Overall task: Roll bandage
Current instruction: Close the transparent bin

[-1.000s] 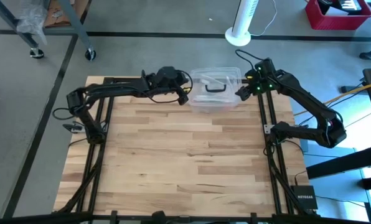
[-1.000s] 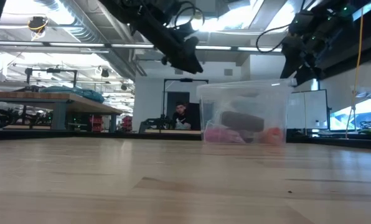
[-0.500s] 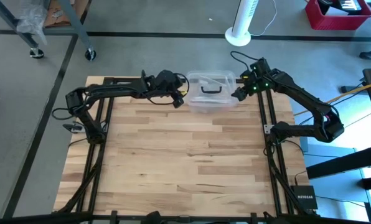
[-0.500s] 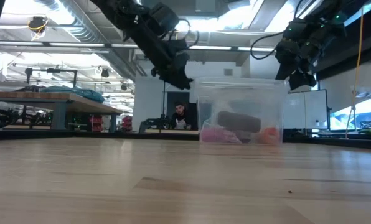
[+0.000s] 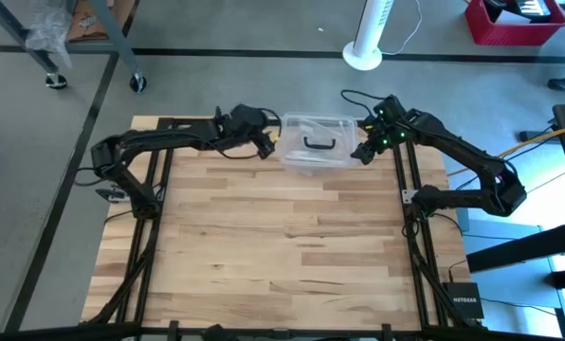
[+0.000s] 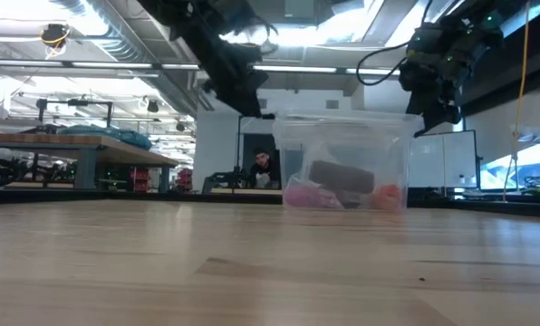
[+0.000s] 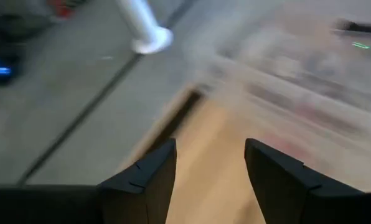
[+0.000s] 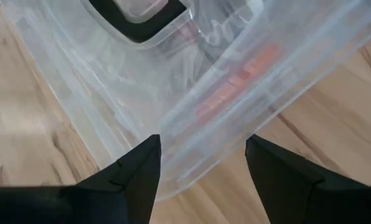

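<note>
obstacle: clear box at far edge | free: table nearer side

Inside the clear box, only blurred shapes: something dark, something pink, something orange, none plain enough to name. No brown strip made out anywhere. Left wrist view smeared beyond the two dark fingers, box and table edge mere streaks. Right wrist view cut off around the box wall, the black handle only partly showing. Far person just left of the box in the low view.
</note>
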